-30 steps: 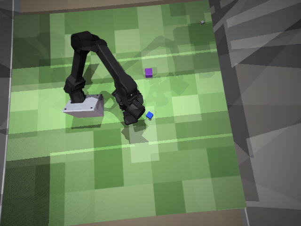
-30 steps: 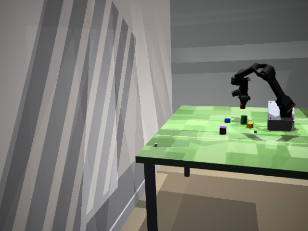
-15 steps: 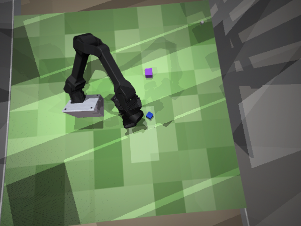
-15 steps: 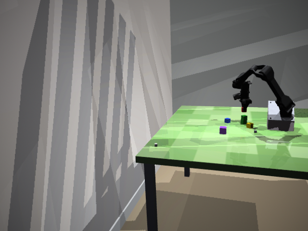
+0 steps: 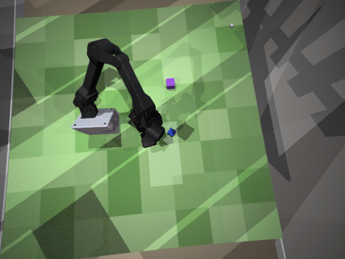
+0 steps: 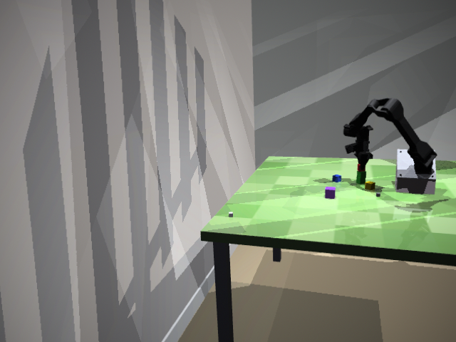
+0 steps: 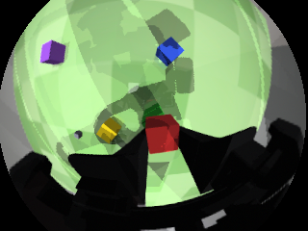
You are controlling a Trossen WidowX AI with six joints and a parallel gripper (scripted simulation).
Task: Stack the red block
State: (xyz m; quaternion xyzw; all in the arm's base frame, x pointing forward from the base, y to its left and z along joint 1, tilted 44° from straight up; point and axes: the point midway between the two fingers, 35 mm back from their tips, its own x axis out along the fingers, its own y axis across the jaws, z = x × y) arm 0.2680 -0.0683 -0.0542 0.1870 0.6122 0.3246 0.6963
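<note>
Right, my gripper [image 7: 160,130] is clamped partway closed on the red block [image 7: 162,134], a small matte cube w/ sharp edges, pinched between my two dark angular fingers. In the exterior view the red block [image 6: 360,167] sits directly above the green tower [image 6: 360,177], a tall flat-sided green column on the table [image 6: 279,221]; can't tell from there whether the two touch or a sliver of gap remains. From my wrist cam only a dark green scrap of the tower [image 7: 153,111] peeks out behind the block's top edge, rest hidden.

Top view: my wrist and gripper [image 5: 150,134] cover both block and tower completely. Blue cube [image 5: 171,131] lies just beside me, tilted diagonal to the checker pattern. Purple cube [image 5: 170,83] stands well apart. Yellow cube [image 7: 108,130] near the tower, hidden from above by my arm. Tiny white cube [image 5: 231,25] near the far table corner; a tiny dark one [image 6: 377,194] too small to make out. Table surface is smooth, patchy green checker w/ pale stripes. My base [image 5: 97,122] is a grey metallic box, bolt dots at corners.
</note>
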